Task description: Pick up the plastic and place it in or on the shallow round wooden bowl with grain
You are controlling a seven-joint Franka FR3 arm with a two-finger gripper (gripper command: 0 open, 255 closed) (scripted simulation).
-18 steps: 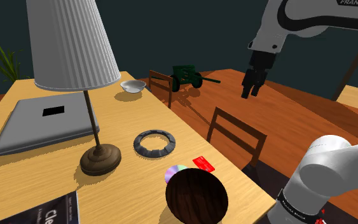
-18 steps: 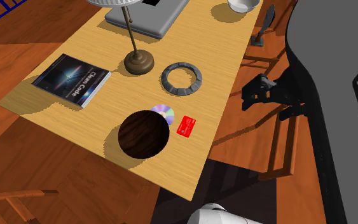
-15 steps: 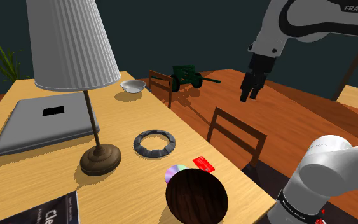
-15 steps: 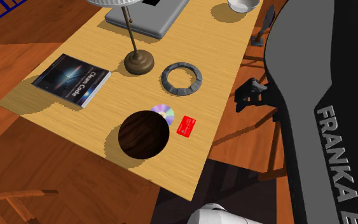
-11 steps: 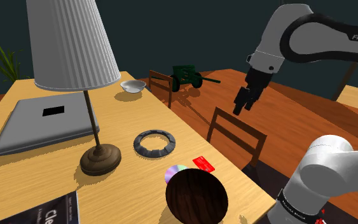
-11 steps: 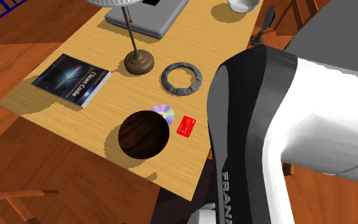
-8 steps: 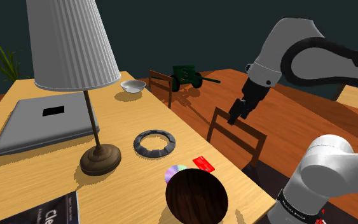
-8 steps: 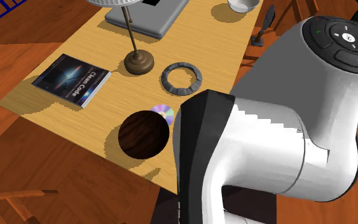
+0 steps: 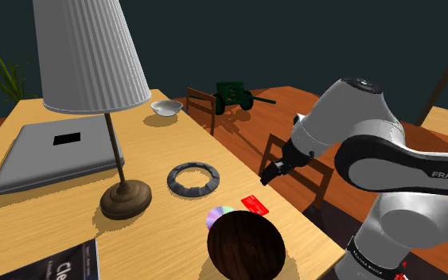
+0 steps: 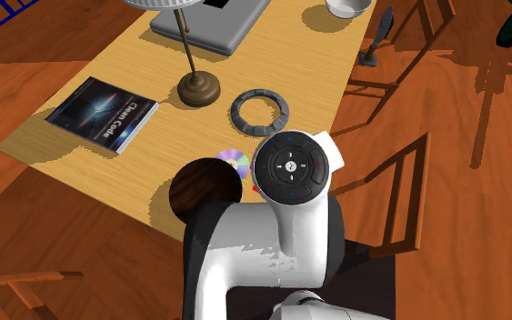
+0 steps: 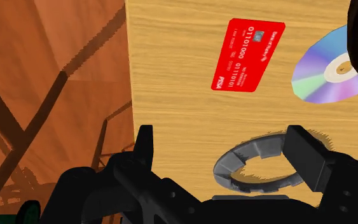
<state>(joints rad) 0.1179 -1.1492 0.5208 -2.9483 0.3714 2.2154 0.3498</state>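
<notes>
While tipped low, spread end effector (image 9: pixel 268 178) just beside red card (image 9: pixel 255 204).

**Cam setup: 3 views, 1 table**

Shoulder cam: beside the white robot arm (image 9: pixel 349 127), fairly low, facing along the light wooden table (image 9: pixel 158 143) twd the white pleated-shade lamp (image 9: pixel 91 56). 2nd ext. cam: high up on the same side, steep look-down, arm's elbow close in front. Wrist cam: near, over table edge, looking down. All 3 share the grey segmented ring (image 9: pixel 206 188) & the rainbow-sheen round disc (image 9: pixel 216 215). Shoulder + wrist also share the red plastic card (image 9: pixel 253 204).
</notes>
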